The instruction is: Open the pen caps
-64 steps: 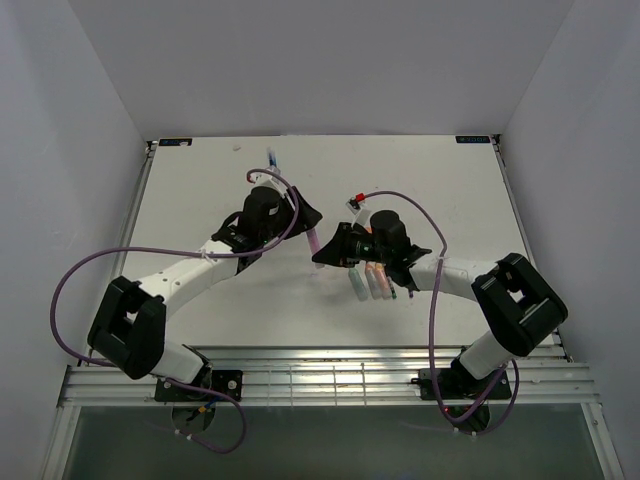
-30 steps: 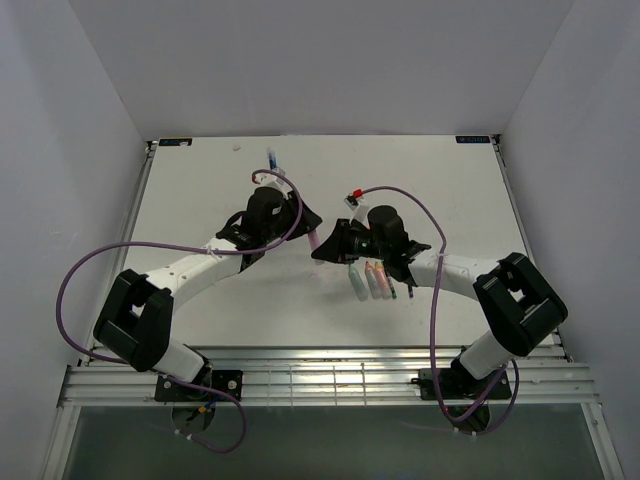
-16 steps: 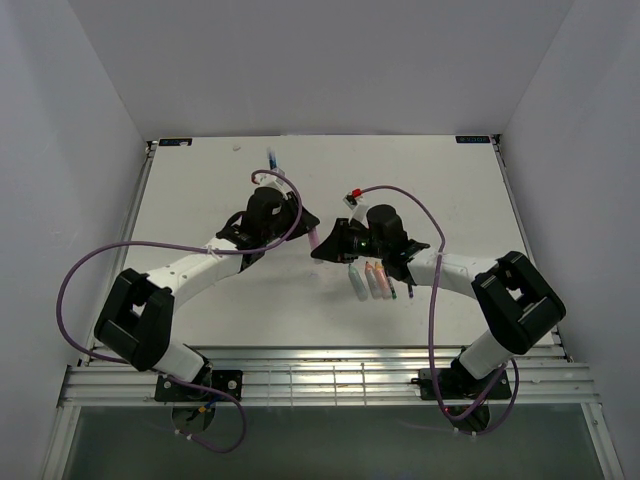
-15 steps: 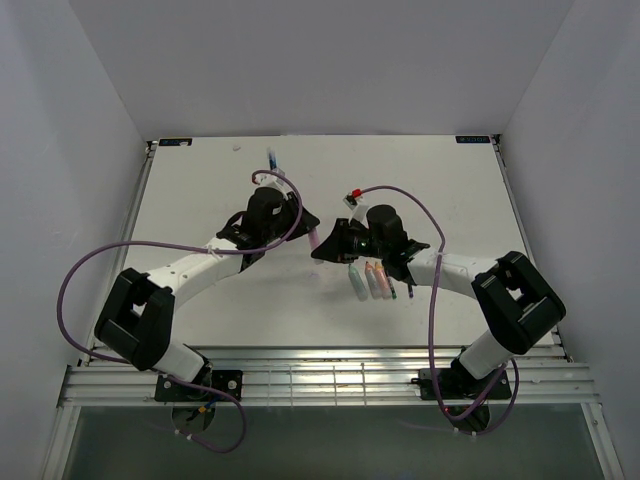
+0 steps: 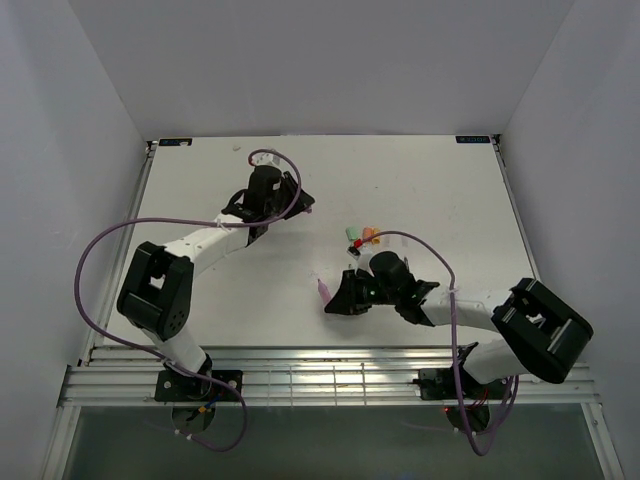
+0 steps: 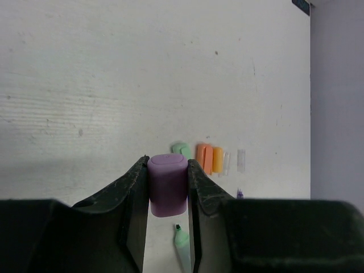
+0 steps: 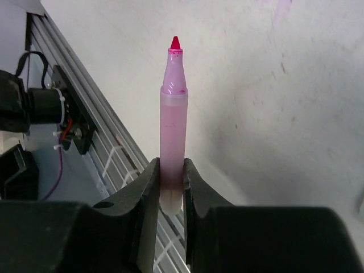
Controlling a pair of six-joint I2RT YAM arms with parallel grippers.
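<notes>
Near edge: a slotted metal rail (image 5: 300, 380) runs along the front of the table (image 5: 430, 190).

Just beyond the rail, the right gripper (image 7: 169, 177) is clamped on the pink pen (image 7: 173, 114). Both fingers press the lower end of the barrel. The pen points away from the wrist and the rail, and is held above the table surface. Its tip is bare and red-pink, with no cap on it.

Mid-table: a row of stubby pieces (image 6: 203, 158) lies side by side on the surface, one mint green, one orange and one yellow-orange. It cannot be told whether these are caps alone or whole pens seen end-on. Two small clear items lie just beside the yellow-orange one. They are too small to identify.

Closer to the right arm, a green pen (image 6: 182, 242) lies on the table with its tip exposed.

Far side: the left gripper (image 6: 166, 166) is closed on the purple cap (image 6: 168, 190). The cap sits squarely between the two fingers, touching both, and is clear of the table. It is well apart from the pink pen.
</notes>
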